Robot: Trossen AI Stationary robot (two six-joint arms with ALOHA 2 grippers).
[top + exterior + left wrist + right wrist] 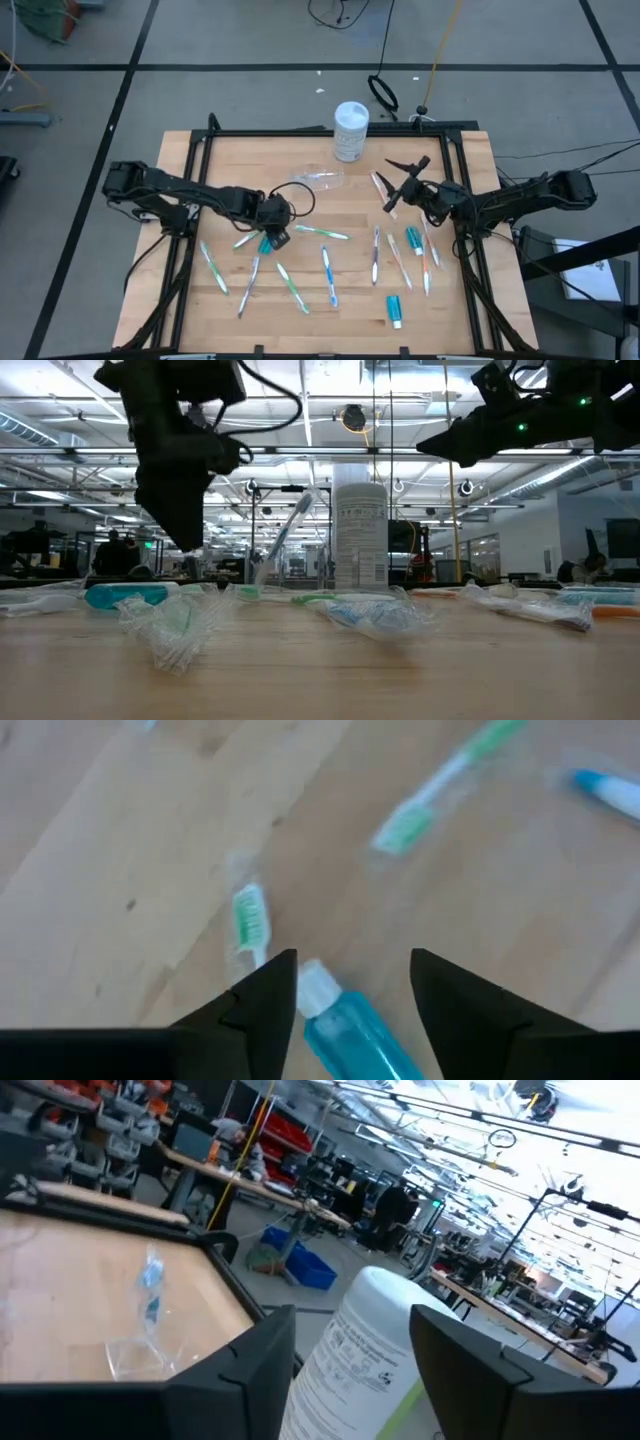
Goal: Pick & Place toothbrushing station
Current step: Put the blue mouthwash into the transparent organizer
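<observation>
- While both arms worked over the wooden table [300,215], the toothbrushing station [318,180], a small clear plastic holder, lay on its side toward the far middle of the table, just near of the white tub [350,131].
- The left gripper [272,236] hung low over the left-middle of the table, its fingers [268,1005] spread apart with a blue tube [355,1038] lying on the wood between them; nothing was pinched.
- A green-headed toothbrush [249,920] lay just beside that tube, apart from the fingers.
- The right gripper [398,190] stood to the right of the holder, raised and tilted, fingers spread and empty; its wrist view looked past them at the white tub and, farther off, the clear holder [140,1342].
- More toothbrushes [330,275] lay scattered across the near half of the table, well apart from the holder.
- Judging by its look, the holder would be light, stiff and thin-walled, slippery to the pads, and likely to skid or flex if squeezed hard.
- The best hold would probably be across one narrow wall or rim edge, gently, since it lay flat and offered little height.
</observation>
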